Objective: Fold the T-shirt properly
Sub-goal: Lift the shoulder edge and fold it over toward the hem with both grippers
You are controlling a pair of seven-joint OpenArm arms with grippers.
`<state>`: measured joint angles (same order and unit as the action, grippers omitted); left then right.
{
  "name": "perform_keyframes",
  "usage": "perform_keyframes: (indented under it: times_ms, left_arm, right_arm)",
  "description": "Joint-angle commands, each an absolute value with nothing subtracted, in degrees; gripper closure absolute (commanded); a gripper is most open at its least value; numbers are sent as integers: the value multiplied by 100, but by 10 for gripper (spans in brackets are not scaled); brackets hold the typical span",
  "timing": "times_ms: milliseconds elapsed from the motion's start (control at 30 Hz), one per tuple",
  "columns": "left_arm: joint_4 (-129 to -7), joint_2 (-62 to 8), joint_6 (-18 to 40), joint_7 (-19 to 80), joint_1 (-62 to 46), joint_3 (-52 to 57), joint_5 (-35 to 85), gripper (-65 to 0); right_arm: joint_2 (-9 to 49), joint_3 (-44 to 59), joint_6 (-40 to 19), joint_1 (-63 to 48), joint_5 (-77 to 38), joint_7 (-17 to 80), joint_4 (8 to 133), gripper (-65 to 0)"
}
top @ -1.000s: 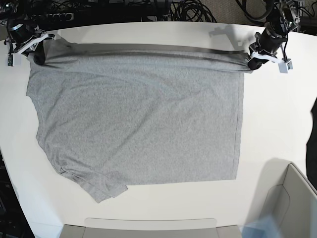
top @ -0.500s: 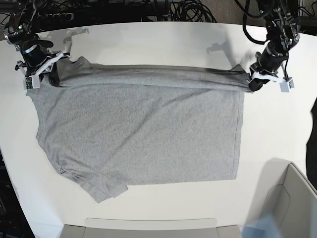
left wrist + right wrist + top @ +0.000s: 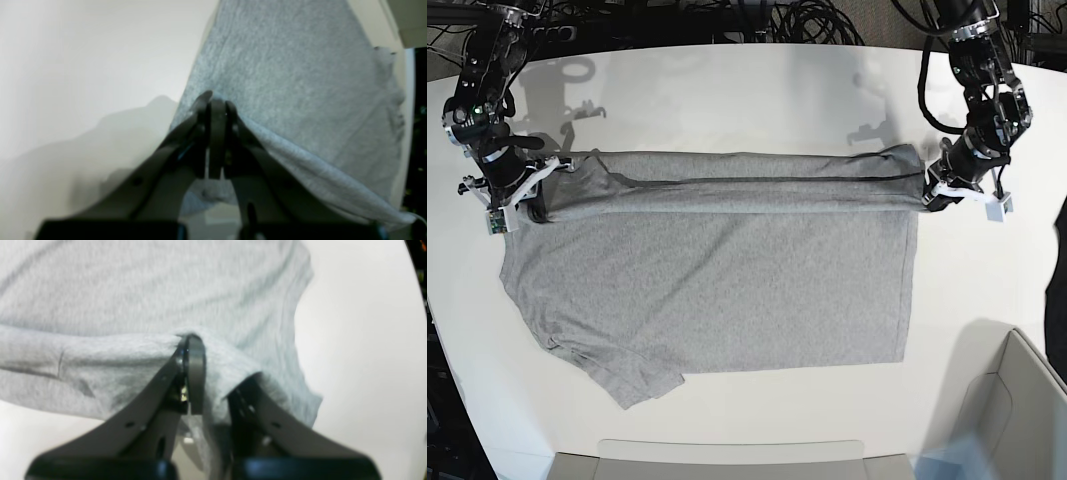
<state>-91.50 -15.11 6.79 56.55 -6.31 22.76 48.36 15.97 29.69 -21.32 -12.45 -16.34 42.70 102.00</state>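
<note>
Two hands (image 3: 932,195) (image 3: 535,200) pinching T-shirt (image 3: 717,290)

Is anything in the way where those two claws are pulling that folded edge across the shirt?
Nothing visible. The left gripper and right gripper each pinch an end of the T-shirt's folded edge, and only flat grey cloth and bare table lie ahead.

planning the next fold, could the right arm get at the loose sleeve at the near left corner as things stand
Probably not yet. The right pincer is shut on the heather-grey cotton T-shirt, holding up its far edge, so it would have to let go first. The sleeve itself lies flat and uncovered on the white table.
</note>
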Motion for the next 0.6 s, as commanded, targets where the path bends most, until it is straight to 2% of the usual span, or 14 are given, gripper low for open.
perform_keyframes:
  times_ms: [0, 267, 567]
  left_arm:
    - [-9253, -1578, 716, 5552, -426, 2176, 4725, 0]
    - [-9200, -1560, 716, 5499, 84, 1921, 3890, 0]
    - [-8400, -1560, 725, 5481, 602, 1921, 3855, 0]
  right_arm:
    - [1771, 2932, -2141, -1103, -1631, 4145, 10176, 0]
    - [1947, 2624, -2132, -374, -1613, 4110, 9420, 0]
    - [2105, 2299, -2123, 171, -1604, 4101, 8892, 0]
